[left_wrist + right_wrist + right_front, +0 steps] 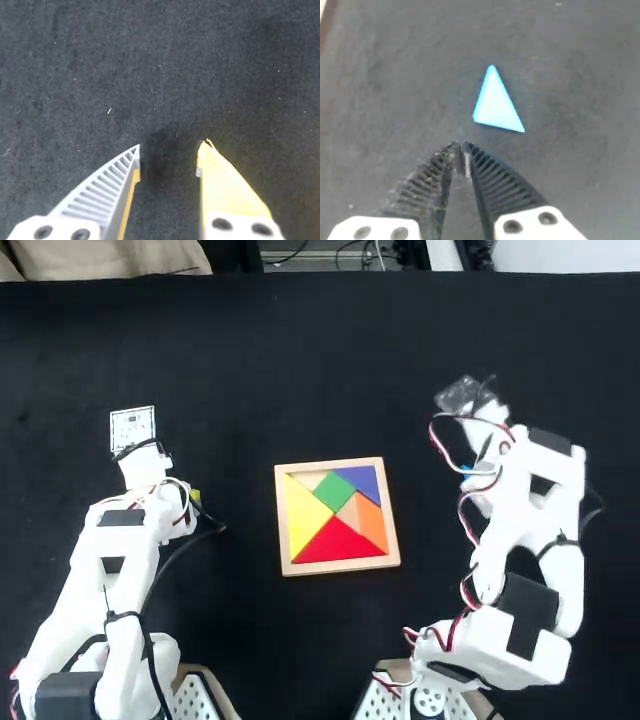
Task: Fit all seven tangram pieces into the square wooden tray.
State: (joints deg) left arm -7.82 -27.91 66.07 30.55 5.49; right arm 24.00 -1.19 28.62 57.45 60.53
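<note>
- The right gripper [461, 147] has its fingertips drawn together on nothing, low over the black table [300, 350].
- The light blue triangle [496, 105] lies flat on the cloth just beyond those tips, apart from them, with bare cloth along all its edges.
- The left gripper [170, 150] has its fingers spread apart above bare cloth.
- The square wooden tray [281, 520] sits mid-table between the arms, well apart from both, holding yellow, red, green, blue and orange pieces.
- The right arm [530, 530] is folded back on itself right of the tray.
- The left arm [110, 570] stretches from the near left edge toward the far side.
</note>
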